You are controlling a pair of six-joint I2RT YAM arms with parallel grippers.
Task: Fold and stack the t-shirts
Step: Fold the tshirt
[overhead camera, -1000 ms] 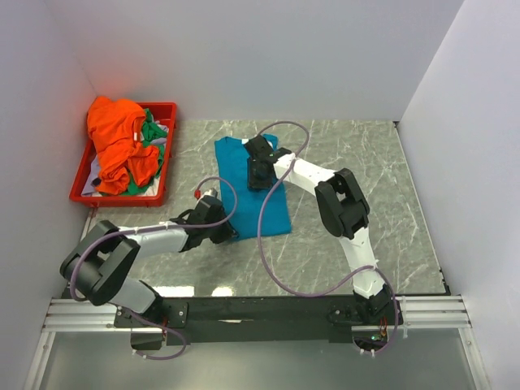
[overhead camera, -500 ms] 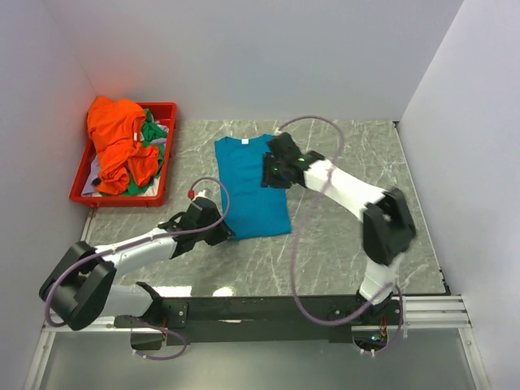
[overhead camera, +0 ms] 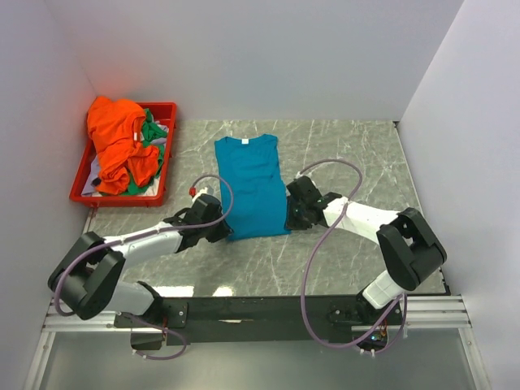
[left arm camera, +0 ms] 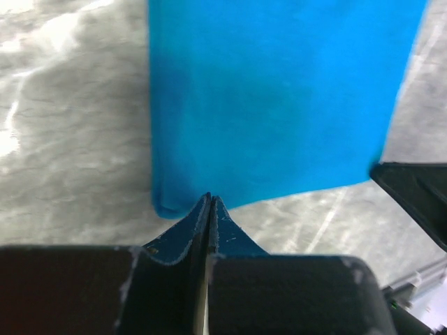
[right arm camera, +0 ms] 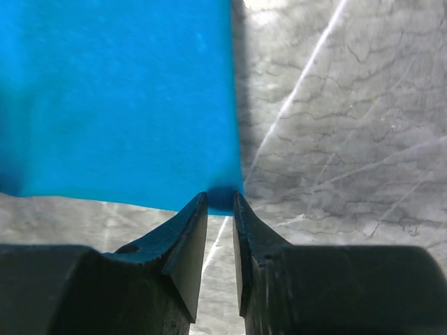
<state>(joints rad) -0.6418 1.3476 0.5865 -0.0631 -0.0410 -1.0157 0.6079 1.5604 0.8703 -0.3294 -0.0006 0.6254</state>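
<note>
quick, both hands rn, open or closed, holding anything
Left hand: closed at the teal t-shirt's corner; whether it pinches cloth cannot be told.
Right hand: slightly open around the shirt's other near corner.

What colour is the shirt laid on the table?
Plain teal-blue; the soft cloth t-shirt shows best in the top external view.
</note>
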